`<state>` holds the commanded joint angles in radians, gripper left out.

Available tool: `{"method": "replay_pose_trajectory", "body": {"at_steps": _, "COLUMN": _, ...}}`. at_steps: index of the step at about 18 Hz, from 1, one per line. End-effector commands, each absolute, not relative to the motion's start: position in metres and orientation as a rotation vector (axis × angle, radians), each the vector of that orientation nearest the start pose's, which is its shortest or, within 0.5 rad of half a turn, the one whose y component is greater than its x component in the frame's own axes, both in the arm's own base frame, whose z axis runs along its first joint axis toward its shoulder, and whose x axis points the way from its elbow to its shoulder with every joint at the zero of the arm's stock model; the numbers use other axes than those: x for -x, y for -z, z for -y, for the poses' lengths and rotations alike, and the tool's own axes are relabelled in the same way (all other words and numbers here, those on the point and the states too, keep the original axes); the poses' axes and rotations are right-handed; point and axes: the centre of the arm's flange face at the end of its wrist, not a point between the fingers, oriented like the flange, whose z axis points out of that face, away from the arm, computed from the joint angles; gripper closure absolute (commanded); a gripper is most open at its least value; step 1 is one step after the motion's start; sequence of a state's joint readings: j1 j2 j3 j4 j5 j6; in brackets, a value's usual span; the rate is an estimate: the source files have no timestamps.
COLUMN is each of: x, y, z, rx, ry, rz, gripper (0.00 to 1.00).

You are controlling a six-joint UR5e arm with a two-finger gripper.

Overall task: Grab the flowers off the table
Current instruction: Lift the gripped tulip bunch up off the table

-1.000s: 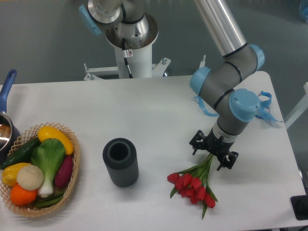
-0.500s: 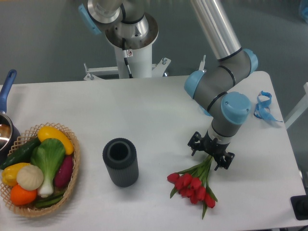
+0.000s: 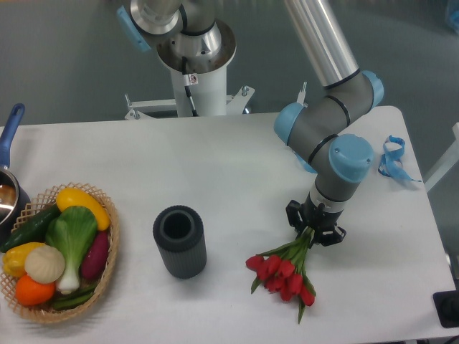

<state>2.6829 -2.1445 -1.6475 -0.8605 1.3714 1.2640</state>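
Observation:
The flowers (image 3: 282, 273), a bunch of red tulips with green stems and leaves, lie on the white table (image 3: 215, 165) at the front right, blooms toward the front. My gripper (image 3: 314, 228) is down at the stem end, its black fingers closed around the green stems. The stems run from the gripper down-left to the blooms. The blooms still look to rest on or just above the table.
A dark ribbed cylinder vase (image 3: 179, 241) stands left of the flowers. A wicker basket of toy vegetables (image 3: 59, 251) sits at the front left, a pot with a blue handle (image 3: 8, 150) at the left edge. Blue ribbon scraps (image 3: 391, 159) lie at the right.
The gripper's fingers, spread wide over the stems earlier, have closed on them. The tulips have shifted slightly left and toward the gripper. The arm shifted a little left.

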Motion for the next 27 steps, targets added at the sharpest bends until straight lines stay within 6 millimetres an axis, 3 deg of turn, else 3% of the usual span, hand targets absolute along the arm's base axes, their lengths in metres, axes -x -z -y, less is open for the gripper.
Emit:
{"method": "replay_pose_trajectory", "body": {"at_steps": 5, "x": 0.513, "y": -0.205, "z": -0.423, "rx": 2.913, "ry": 0.007, "rz": -0.196, "gripper": 0.80}}
{"method": "replay_pose_trajectory", "body": {"at_steps": 8, "x": 0.512, "y": -0.229, "z": -0.421, "rx": 2.891, "ry": -0.036, "rz": -0.176, "gripper": 0.80}}
{"method": "replay_pose_trajectory", "body": {"at_steps": 13, "x": 0.496, "y": -0.283, "z": -0.427, "rx": 2.726, "ry": -0.047, "rz": -0.183, "gripper": 0.80}}
{"method": "replay_pose_trajectory", "body": {"at_steps": 17, "x": 0.471, "y": -0.362, "z": -0.433, "rx": 2.497, "ry": -0.022, "rz": -0.093, "gripper": 0.80}}
{"method": "replay_pose_trajectory", "body": {"at_steps": 20, "x": 0.458, "y": -0.404, "z": -0.433, "rx": 2.374, "ry": -0.007, "rz": -0.094, "gripper": 0.80}}
{"method": "replay_pose_trajectory", "body": {"at_steps": 27, "x": 0.450, "y": -0.461, "z": -0.413, "rx": 2.120, "ry": 0.078, "rz": -0.060, "gripper": 0.80}}
